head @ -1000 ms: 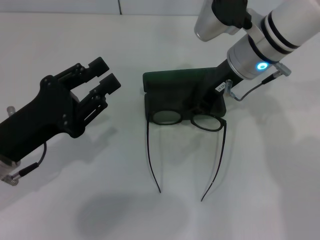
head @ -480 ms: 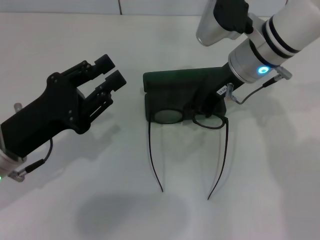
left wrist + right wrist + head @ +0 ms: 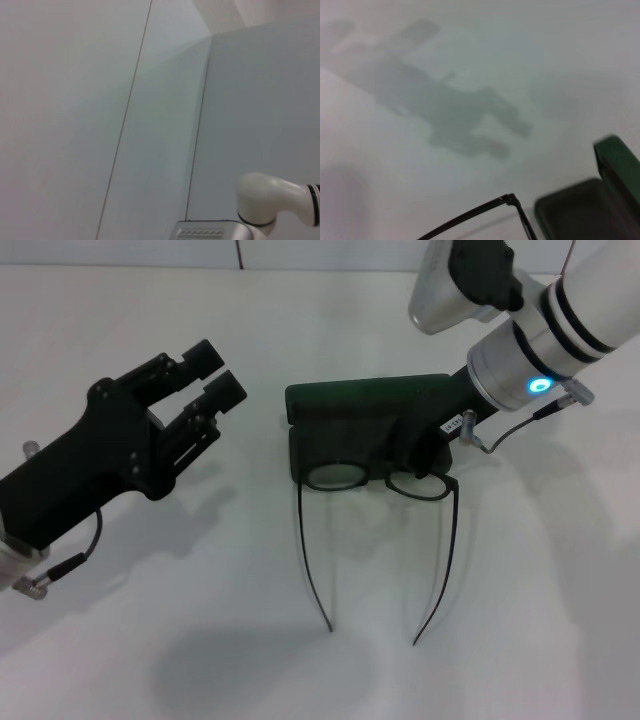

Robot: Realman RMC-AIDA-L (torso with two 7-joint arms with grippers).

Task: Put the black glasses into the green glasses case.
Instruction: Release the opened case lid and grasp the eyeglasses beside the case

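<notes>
The green glasses case (image 3: pixel 350 425) lies open at the table's middle, lid (image 3: pixel 365 395) raised at the back. The black glasses (image 3: pixel 335 476) rest with their lenses on the case's front edge, and both temple arms are unfolded toward me. My right gripper (image 3: pixel 422 452) reaches down into the case from the right and is shut on the frame by the right lens. In the right wrist view a temple hinge (image 3: pixel 509 199) and the case's open base (image 3: pixel 575 210) show close by. My left gripper (image 3: pixel 213 373) hovers open to the left of the case, apart from it.
The white table (image 3: pixel 150 640) extends all around the case. The left gripper's shadow (image 3: pixel 450 115) falls on it. The left wrist view shows only a pale wall and part of the white right arm (image 3: pixel 270 197).
The glasses have shifted slightly, their temple tips sliding a little nearer to me and rightward. My right arm has edged right. My left gripper has drifted slightly forward.
</notes>
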